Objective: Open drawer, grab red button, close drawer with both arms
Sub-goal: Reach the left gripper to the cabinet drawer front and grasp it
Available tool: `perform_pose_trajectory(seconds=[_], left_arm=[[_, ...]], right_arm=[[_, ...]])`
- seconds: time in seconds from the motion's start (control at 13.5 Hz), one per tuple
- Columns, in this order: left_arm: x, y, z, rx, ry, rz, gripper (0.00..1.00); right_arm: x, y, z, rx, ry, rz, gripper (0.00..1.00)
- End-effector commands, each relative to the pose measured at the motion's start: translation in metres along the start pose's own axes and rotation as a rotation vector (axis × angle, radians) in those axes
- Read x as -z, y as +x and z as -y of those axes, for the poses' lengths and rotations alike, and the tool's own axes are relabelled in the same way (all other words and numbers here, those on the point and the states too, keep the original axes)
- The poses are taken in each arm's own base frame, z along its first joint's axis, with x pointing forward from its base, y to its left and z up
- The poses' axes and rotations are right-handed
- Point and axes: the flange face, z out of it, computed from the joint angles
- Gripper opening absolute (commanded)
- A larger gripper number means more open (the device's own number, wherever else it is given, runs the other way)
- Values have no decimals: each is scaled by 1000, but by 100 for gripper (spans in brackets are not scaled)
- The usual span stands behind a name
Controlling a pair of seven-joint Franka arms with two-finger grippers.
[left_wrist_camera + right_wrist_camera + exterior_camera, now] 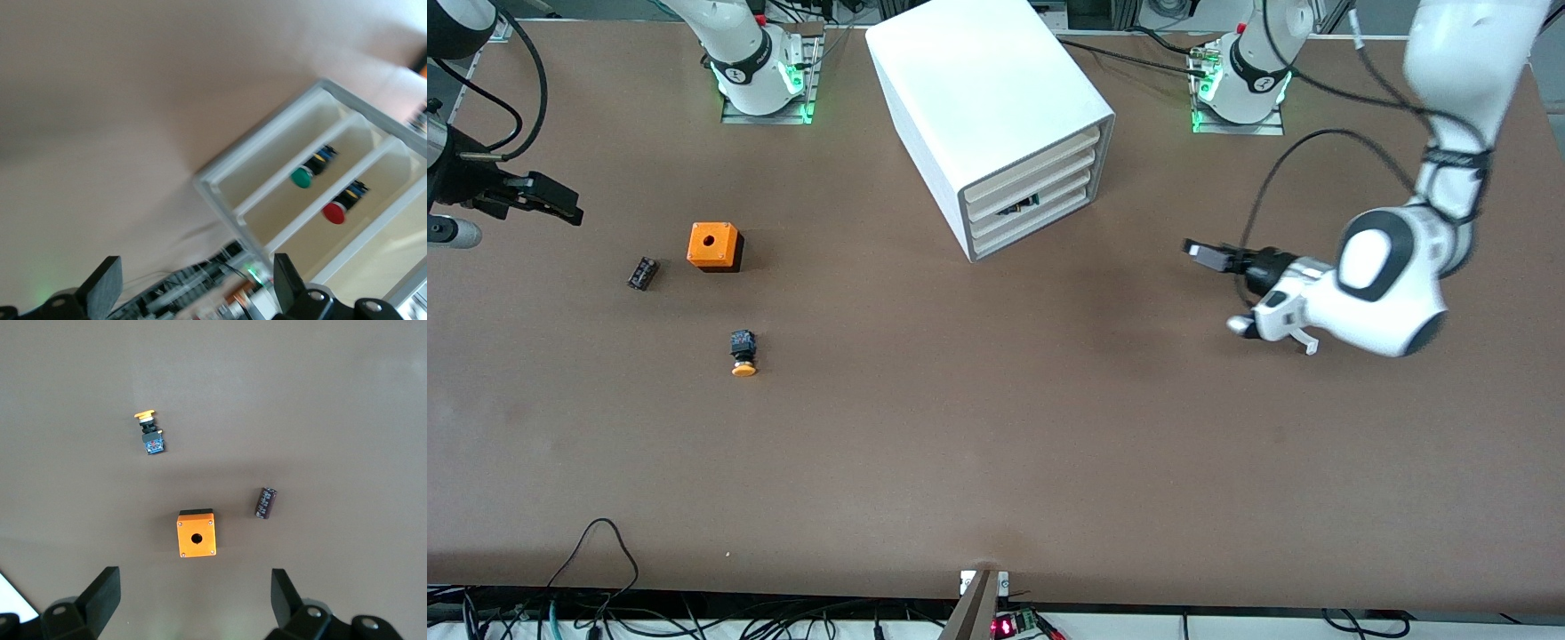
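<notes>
The white cabinet (987,107) stands mid-table with its four stacked drawers open at the front. The left wrist view looks into it: the red-capped button (335,212) lies in one drawer (373,223), and a green-capped one (302,177) lies in the neighbouring drawer. My left gripper (1199,252) (197,267) hangs open over bare table in front of the drawers, a good way off and pointing toward them. My right gripper (560,206) (193,580) is open and empty over the right arm's end of the table.
An orange box with a hole (714,246) (196,533), an orange-capped button (743,353) (150,433) and a small dark cylinder (642,273) (266,502) lie toward the right arm's end. Cables run along the table's front edge.
</notes>
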Motion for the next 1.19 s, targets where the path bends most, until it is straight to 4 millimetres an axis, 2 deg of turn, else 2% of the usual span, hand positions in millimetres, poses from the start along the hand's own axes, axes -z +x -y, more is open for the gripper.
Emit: perform_pose_trajectory(seconds=[0.0, 0.07, 0.22, 0.37, 0.59, 0.67, 0.74, 0.81, 0.96, 1.11], left_arm=[[-84, 7, -18, -104, -121, 26, 100], [-112, 5, -33, -153, -120, 45, 100], [-149, -4, -59, -197, -104, 68, 100], [-173, -13, -80, -214, -114, 51, 100], [-196, -17, -88, -218, -101, 48, 99], [-198, -18, -84, -213, -97, 45, 91], [-200, -18, -82, -212, -90, 36, 66], [-201, -18, -82, -242, -87, 35, 1], [-201, -18, -84, -259, -77, 29, 0], [-177, -17, -83, -278, -52, -11, 0]], right_arm=[[3, -5, -1, 6, 16, -6, 100], [3, -5, -1, 5, 16, -3, 100], [2, -5, -2, 3, 16, -3, 100], [2, -5, -2, 6, 16, -3, 100], [2, -5, -2, 8, 16, -3, 100], [2, -5, -2, 11, 16, -3, 100], [2, -5, -2, 9, 18, -1, 100], [2, -5, -3, 8, 18, -1, 100], [1, -3, -2, 11, 17, 0, 100], [5, -2, 9, 36, 12, -9, 100]])
